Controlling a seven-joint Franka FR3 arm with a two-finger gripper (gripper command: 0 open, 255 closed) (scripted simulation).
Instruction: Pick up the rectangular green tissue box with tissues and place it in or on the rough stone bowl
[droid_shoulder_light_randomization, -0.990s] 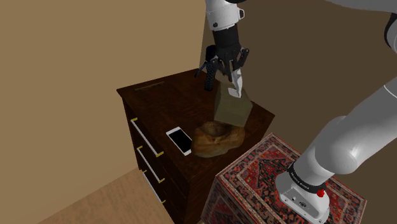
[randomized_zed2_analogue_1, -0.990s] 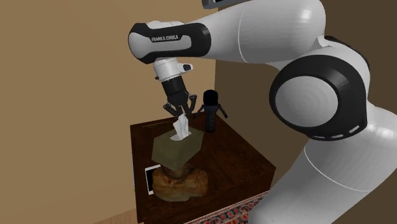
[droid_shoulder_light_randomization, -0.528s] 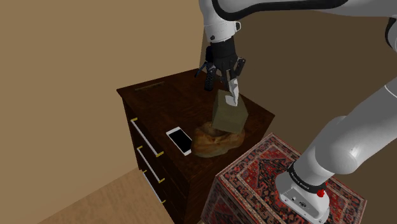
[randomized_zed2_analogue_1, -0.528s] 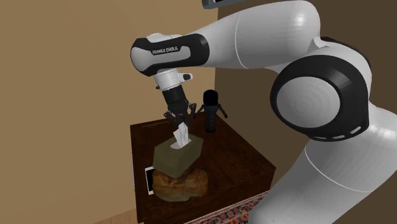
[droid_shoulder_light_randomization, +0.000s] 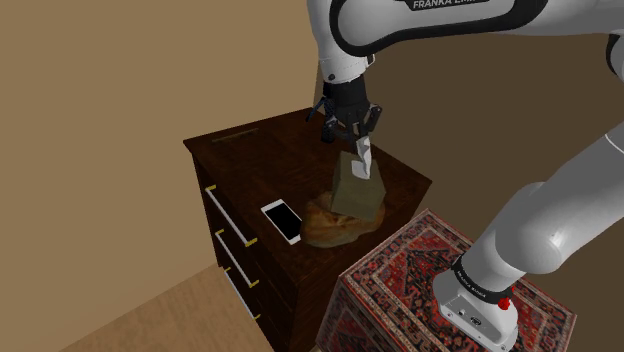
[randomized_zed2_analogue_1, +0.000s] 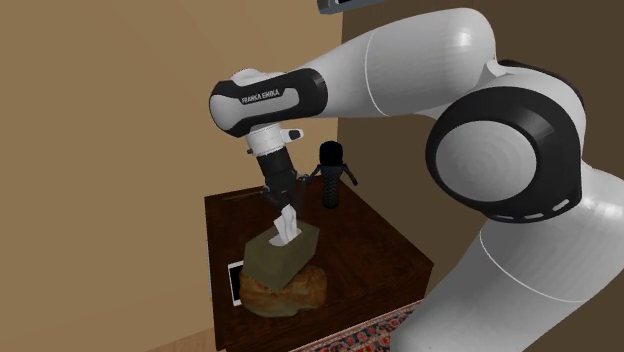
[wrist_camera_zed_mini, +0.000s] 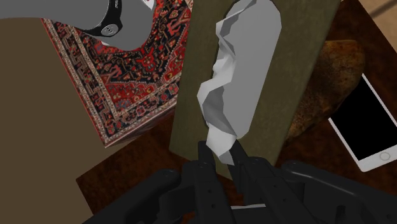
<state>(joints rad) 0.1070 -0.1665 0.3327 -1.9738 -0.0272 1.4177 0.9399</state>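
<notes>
In the shoulder view, the gripper (droid_shoulder_light_randomization: 353, 141) hangs straight over the olive-green tissue box (droid_shoulder_light_randomization: 357, 190). The box lies tilted, directly beneath the gripper, on the brown stone bowl (droid_shoulder_light_randomization: 330, 225) atop the dark dresser (droid_shoulder_light_randomization: 245, 160).

In the second exterior view, the box (randomized_zed2_analogue_1: 280, 256) lies across the bowl's (randomized_zed2_analogue_1: 290, 291) top, just below the fingertips.

In the wrist view, the fingers are narrowed, pinching the white tissue (wrist_camera_zed_mini: 240, 76) that rises from the box.
</notes>
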